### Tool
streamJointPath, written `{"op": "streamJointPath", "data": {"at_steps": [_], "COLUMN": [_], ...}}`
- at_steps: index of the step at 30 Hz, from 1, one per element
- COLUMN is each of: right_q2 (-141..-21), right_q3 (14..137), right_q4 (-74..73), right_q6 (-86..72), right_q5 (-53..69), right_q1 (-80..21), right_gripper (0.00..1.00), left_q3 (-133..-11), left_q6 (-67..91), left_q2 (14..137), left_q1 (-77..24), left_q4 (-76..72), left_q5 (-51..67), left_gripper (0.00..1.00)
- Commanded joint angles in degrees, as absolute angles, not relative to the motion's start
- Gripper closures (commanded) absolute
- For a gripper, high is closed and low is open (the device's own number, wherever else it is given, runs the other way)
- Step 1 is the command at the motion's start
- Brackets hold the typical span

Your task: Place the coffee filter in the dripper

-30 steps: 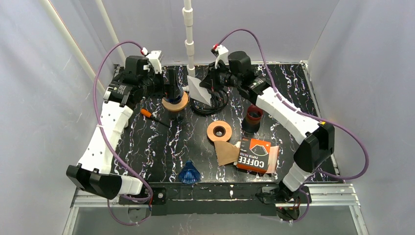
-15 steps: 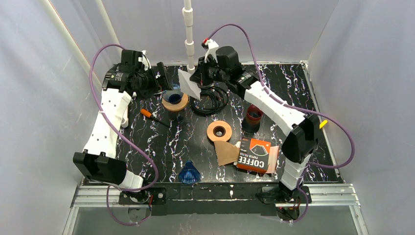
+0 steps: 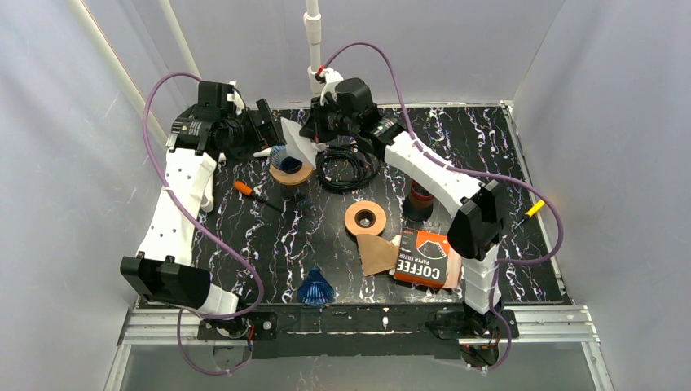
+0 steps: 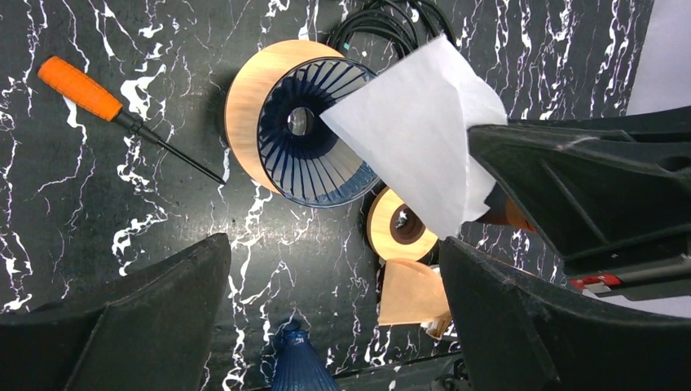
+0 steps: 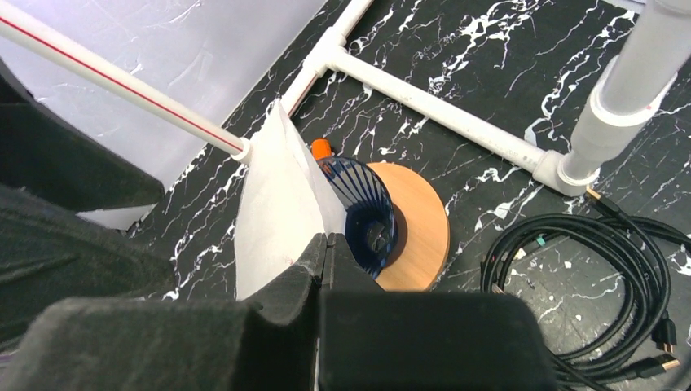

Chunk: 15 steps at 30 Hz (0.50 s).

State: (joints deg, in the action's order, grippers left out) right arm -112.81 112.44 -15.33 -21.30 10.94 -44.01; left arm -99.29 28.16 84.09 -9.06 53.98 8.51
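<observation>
Right arm stretched across, right pincer (image 5: 326, 244) pinching the filter (image 5: 277, 204) just by the dripper (image 5: 368, 213); left pincer (image 4: 334, 246) spread, facing both.

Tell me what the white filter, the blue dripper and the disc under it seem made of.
Filter: thin matte paper, probably; it folds softly. Dripper: glossy blue plastic, seemingly, with moulded ribs. Disc: pale wood, likely; smooth, tan, unpainted.

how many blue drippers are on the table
2. One dripper sits on the wooden stand at the far side, beside the white filter; the other dripper lies by the near edge, left of the brown filter. None looks hidden.
</observation>
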Motion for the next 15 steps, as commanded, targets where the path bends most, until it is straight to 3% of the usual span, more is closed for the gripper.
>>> {"op": "streamJointPath", "data": {"at_steps": [1,15], "right_q2": [-115.23,-117.09], "right_q3": [119.21,120.73], "right_q4": [-17.70,-17.67], "right_q6": [-21.97,-25.86], "right_q5": [8.37,9.56], "right_q1": [-44.71,-45.33], "right_gripper": [0.99,0.96], "left_q3": [-97.96,-97.39], "left_q6": [29.40,34.21], "left_q2": [80.18,82.57], "left_q1": [-8.85,-8.79], "left_q4": [52.23,50.63], "left_q5": [7.14,8.97], "left_gripper": [0.02,0.02]}}
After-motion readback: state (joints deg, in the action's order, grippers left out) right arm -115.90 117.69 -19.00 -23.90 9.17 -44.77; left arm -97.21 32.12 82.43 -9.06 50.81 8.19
